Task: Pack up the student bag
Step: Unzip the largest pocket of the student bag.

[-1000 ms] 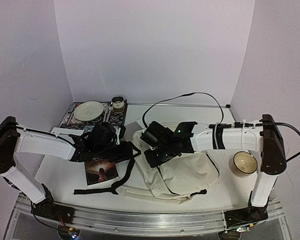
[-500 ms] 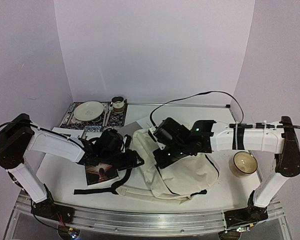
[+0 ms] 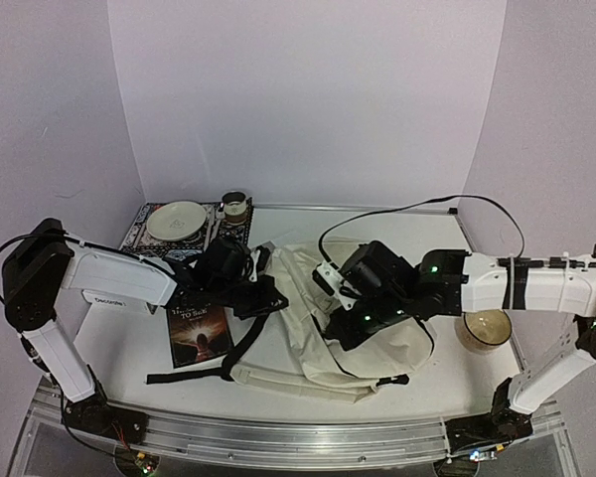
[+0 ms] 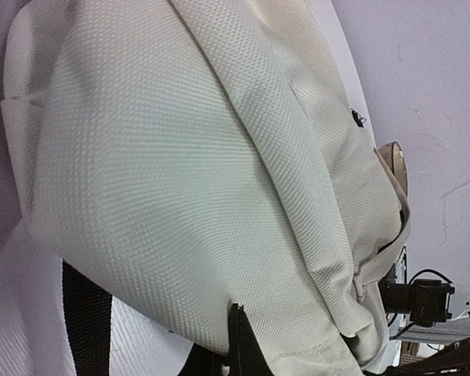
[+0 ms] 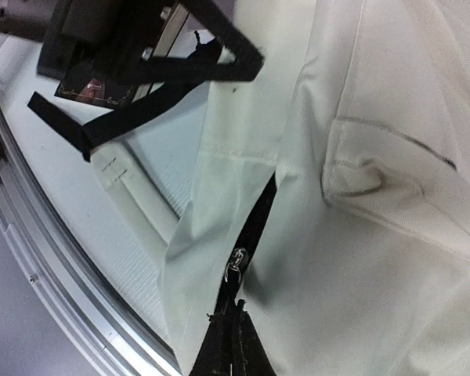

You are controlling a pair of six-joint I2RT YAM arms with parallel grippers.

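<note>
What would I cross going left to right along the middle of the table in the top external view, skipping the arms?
book → student bag → bowl
</note>
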